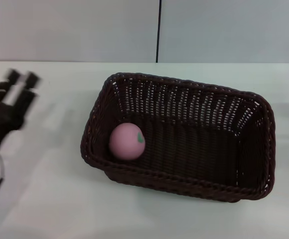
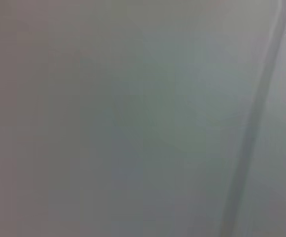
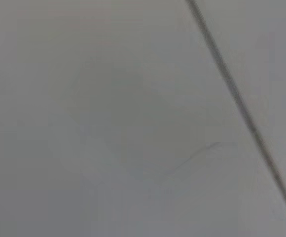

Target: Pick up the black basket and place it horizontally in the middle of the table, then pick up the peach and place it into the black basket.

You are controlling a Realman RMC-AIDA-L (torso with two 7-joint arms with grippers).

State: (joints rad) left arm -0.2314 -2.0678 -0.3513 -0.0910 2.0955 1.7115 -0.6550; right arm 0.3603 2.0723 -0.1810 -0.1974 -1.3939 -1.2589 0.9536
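Peach [image 1: 127, 141], small, round, smooth and pink, rests inside the dark woven wicker basket [image 1: 184, 182] mid-surface, long axis nine-to-three; left end effector [image 1: 20, 79] sits apart at nine o'clock, nearer arm, grip state unclear; right one unseen.

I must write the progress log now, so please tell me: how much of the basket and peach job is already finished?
Both steps look done. The black basket sits lengthwise across the middle of the table, and the peach lies inside it, against its left wall. Nothing is in hand: the left tool is off to the left, away from the basket, holding nothing visible. The right arm is not in view. Nothing appears left to do.
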